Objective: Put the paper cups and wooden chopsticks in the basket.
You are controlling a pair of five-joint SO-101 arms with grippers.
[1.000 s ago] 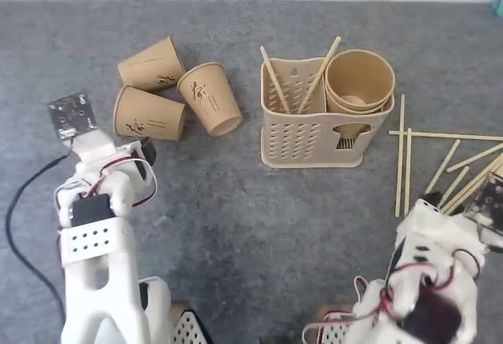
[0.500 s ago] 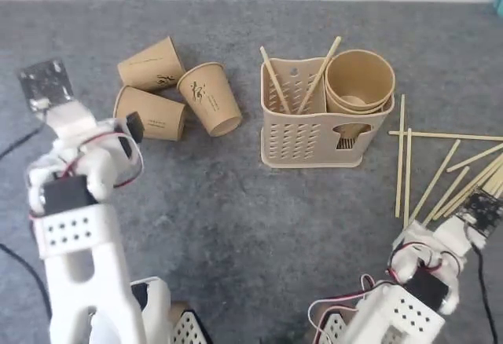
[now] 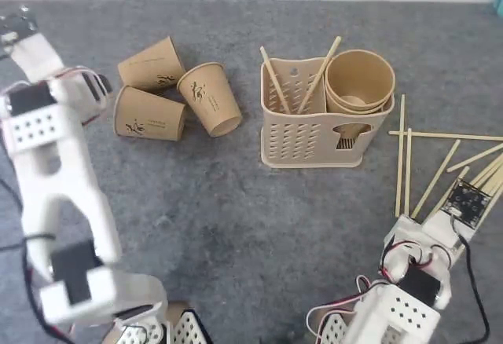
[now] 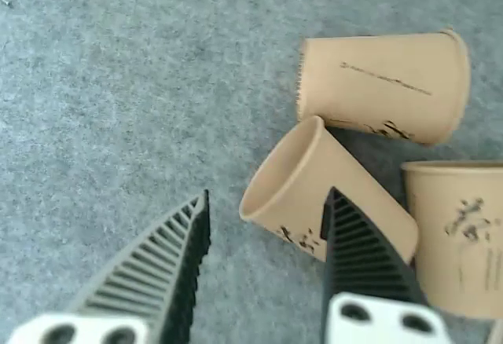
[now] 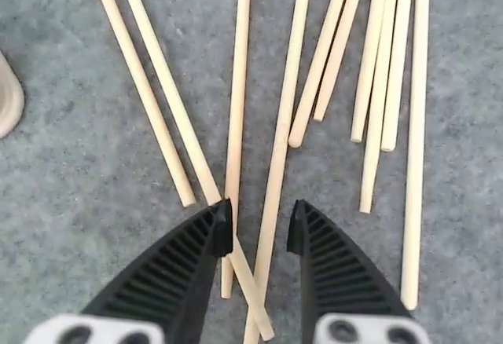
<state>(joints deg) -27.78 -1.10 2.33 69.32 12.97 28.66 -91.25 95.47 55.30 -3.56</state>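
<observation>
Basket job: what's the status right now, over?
Left gripper open over a lying cup. Right gripper open above loose chopsticks. Basket holds stacked cups, two chopsticks. Nothing blocking.

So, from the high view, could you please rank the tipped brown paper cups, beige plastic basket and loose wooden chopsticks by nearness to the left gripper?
1. Tipped brown paper cups, beside the left gripper.
2. Beige plastic basket, mid-table.
3. Loose wooden chopsticks, far right.
</observation>
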